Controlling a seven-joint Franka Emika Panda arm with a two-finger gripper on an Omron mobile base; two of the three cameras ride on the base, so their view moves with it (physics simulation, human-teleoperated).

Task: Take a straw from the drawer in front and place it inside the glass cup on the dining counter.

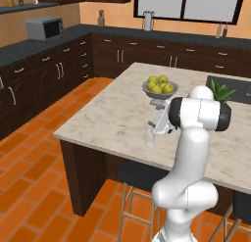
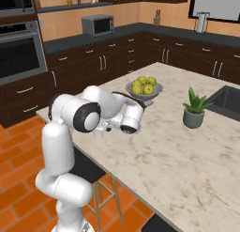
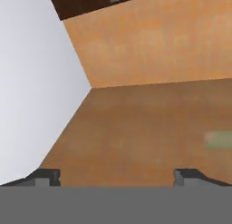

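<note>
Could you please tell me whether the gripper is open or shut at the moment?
Open. In the hand view the gripper has its two dark fingertips far apart at the bottom, with nothing between them.

No readable text, label, brand, number or sign is showing on any surface or appliance in these views of the kitchen.

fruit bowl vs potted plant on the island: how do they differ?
The fruit bowl is a wide, shallow grey dish heaped with yellow-green fruit; the potted plant is a narrow grey-green pot with spiky green leaves.
The bowl spreads low and broad; the plant stands taller than it is wide.
The bowl stands close to the arm; the plant stands farther along the top, near the sink.
Both stand upright on the dining counter.
</note>
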